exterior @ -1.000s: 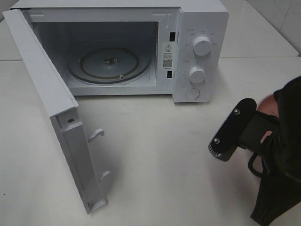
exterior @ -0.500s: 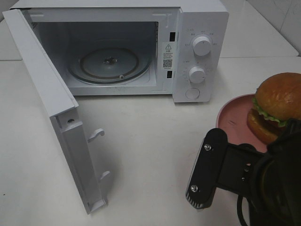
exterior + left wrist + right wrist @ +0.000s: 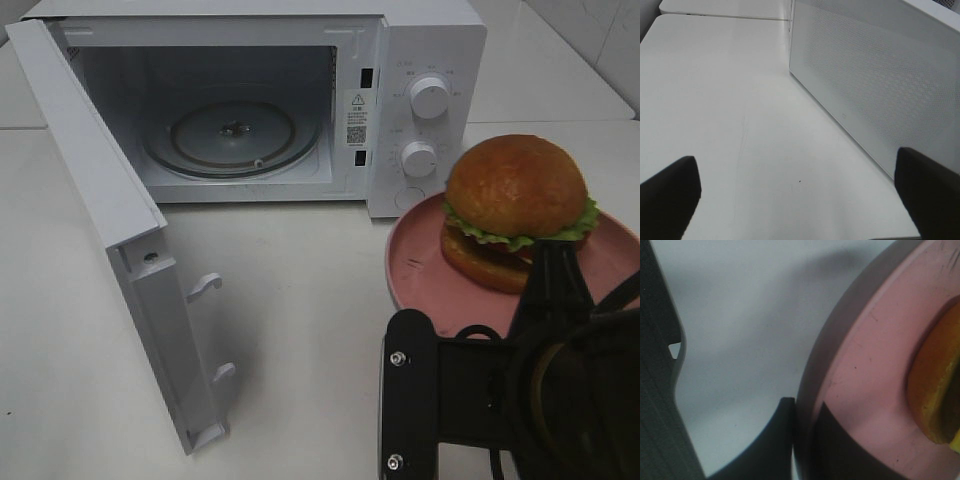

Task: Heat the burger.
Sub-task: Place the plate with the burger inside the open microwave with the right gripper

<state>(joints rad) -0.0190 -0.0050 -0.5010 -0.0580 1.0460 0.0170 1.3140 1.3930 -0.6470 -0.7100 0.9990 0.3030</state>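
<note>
The burger [image 3: 515,205] has a glossy brown bun, green lettuce and dark patty layers. It sits on a pink plate [image 3: 415,265] held above the table to the right of the microwave's front. My right gripper [image 3: 555,290] is shut on the plate's near rim. In the right wrist view the gripper [image 3: 805,412] pinches the plate [image 3: 875,355] edge, with the bun [image 3: 935,385] at the side. The white microwave [image 3: 425,40] stands open with its glass turntable [image 3: 235,135] bare. My left gripper [image 3: 797,187] is open and empty over the table, and is out of the exterior high view.
The microwave door [image 3: 100,200] swings out to the left toward the table's front. Its perforated outer face [image 3: 875,85] takes up the upper right of the left wrist view. Two knobs [image 3: 428,97] and a button are on the microwave's right panel. The white table [image 3: 300,330] lies in front.
My right arm has lifted the plate with the burger up and to the left, from the right edge of view to the front of the control panel. The microwave has not moved.
</note>
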